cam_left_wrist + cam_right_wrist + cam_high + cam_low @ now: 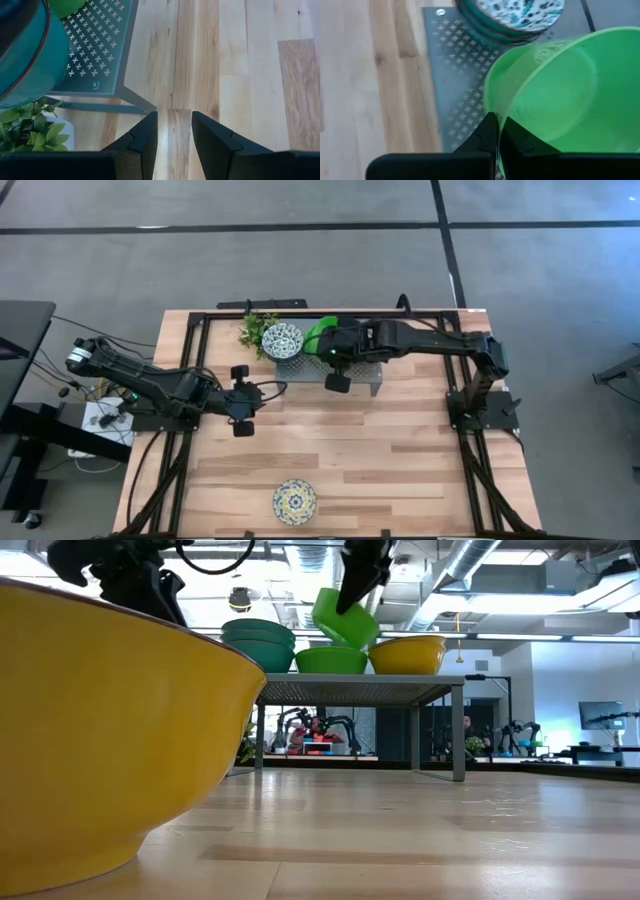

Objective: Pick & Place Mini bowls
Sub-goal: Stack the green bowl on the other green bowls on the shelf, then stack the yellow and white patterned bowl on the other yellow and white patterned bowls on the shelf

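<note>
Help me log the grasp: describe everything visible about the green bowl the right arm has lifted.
The green bowl is plain bright green, smooth and glossy like plastic, round with a thin rim and no pattern. The right claw is shut on its rim, one finger inside, one outside. It hangs tilted above the grey perforated stand, its lower side down in the other green bowl standing there. Only the claw and that bowl touch it.

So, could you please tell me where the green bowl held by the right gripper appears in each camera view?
High view: green bowl over the grey stand, at the right gripper.
Low view: tilted above the stand, at.
Left wrist view: only a green edge, uncertain which bowl.
Right wrist view: fills much of the right half.
Shared landmark: the stand.
</note>
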Tool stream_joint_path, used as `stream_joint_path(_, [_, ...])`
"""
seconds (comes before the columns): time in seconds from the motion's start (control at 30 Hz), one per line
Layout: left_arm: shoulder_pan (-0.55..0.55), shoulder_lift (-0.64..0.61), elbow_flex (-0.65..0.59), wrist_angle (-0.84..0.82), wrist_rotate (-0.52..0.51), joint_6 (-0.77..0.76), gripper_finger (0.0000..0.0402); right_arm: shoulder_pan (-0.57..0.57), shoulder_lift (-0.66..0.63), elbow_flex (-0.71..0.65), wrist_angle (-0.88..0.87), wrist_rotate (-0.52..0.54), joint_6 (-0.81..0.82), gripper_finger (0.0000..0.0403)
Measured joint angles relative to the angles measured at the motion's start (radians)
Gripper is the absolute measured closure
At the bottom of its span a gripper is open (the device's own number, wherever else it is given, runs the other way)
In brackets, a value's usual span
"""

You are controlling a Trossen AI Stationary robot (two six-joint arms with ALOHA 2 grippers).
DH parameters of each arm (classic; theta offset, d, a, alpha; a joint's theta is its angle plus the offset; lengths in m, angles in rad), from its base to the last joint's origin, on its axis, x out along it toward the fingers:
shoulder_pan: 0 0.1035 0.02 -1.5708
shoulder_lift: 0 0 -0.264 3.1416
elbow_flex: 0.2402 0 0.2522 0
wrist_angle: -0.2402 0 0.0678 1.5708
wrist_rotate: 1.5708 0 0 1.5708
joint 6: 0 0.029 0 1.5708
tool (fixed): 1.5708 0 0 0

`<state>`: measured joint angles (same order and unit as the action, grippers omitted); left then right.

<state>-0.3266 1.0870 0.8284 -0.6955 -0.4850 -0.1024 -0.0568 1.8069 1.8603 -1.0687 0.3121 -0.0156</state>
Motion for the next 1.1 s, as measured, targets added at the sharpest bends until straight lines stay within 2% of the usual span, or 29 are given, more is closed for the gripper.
stream_joint_path(0.23, [0.000,0.000,0.000,0.009,0.000,0.000,0.0279,-0.050,0.040,0.002,0.015,0.002,-0.022,0.0402])
stream_joint_path(0.4, [0.000,0.000,0.000,0.013,0.000,0.000,0.0279,-0.072,0.066,-0.001,-0.004,0.001,-0.025,0.0384])
stream_joint_path(0.73, [0.000,0.000,0.000,0.024,0.000,0.000,0.0279,-0.060,0.056,0.000,0.038,0.002,-0.133,0.0333])
stream_joint_path(1.1, [0.000,0.000,0.000,0.033,0.000,0.000,0.0279,-0.048,0.057,0.006,0.028,0.007,-0.170,0.0326])
